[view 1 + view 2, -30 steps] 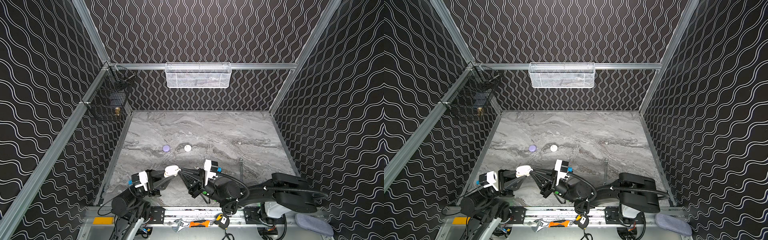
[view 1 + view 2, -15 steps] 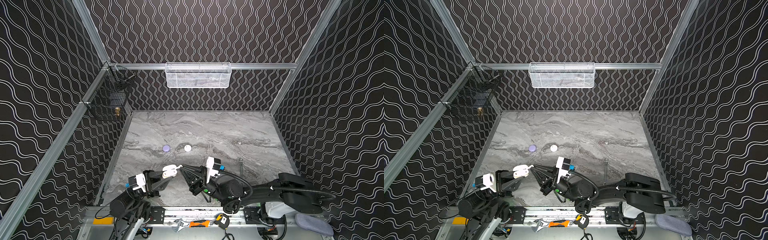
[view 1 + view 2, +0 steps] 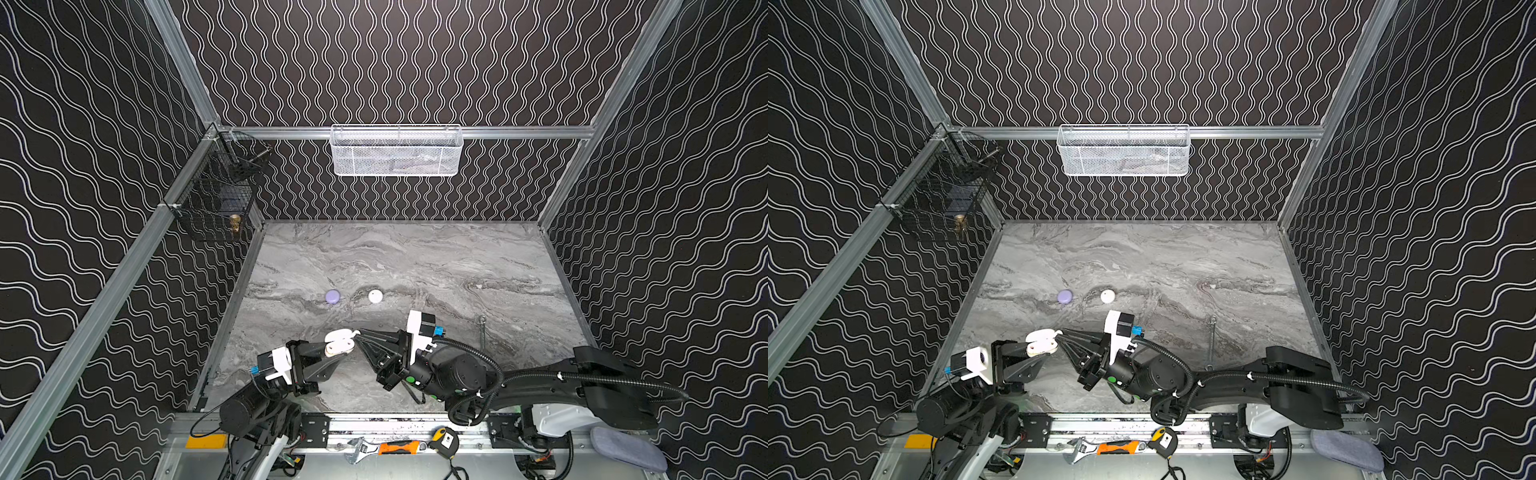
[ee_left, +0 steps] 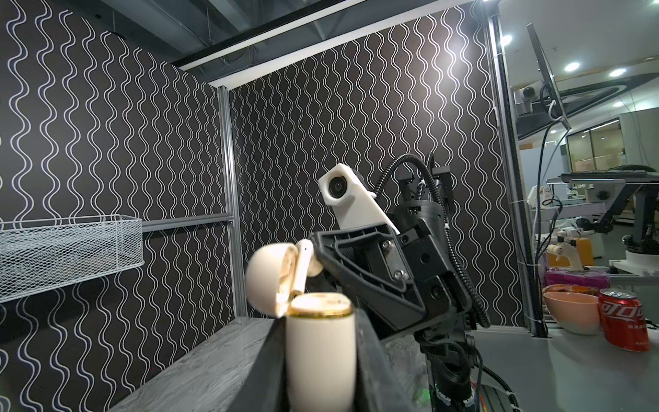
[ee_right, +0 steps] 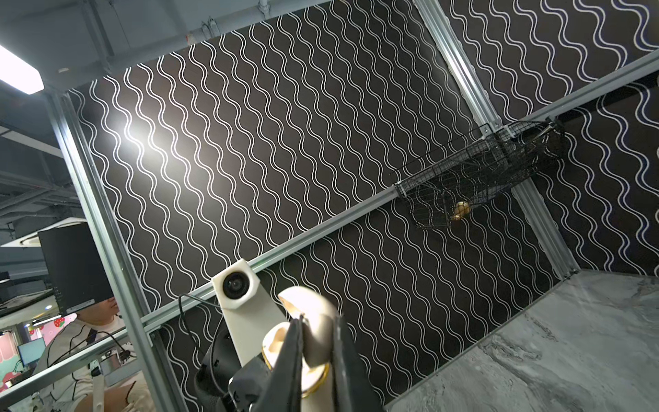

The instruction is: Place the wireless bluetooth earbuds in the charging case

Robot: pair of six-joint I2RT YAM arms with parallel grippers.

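Left fingers (image 4: 267, 371) still clamp the open charging case (image 4: 321, 349); right fingers (image 4: 342, 249), pinching an earbud (image 4: 303, 264), seemingly edged nearer.

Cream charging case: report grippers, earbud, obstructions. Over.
Left gripper shut on open-lidded cream plastic charging case. Right gripper shut on cream short-stemmed earbud, stem at case mouth, not seated. Nothing between them.

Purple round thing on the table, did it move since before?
No. The purple case lies on the same dark vein of the table, beside the white case.
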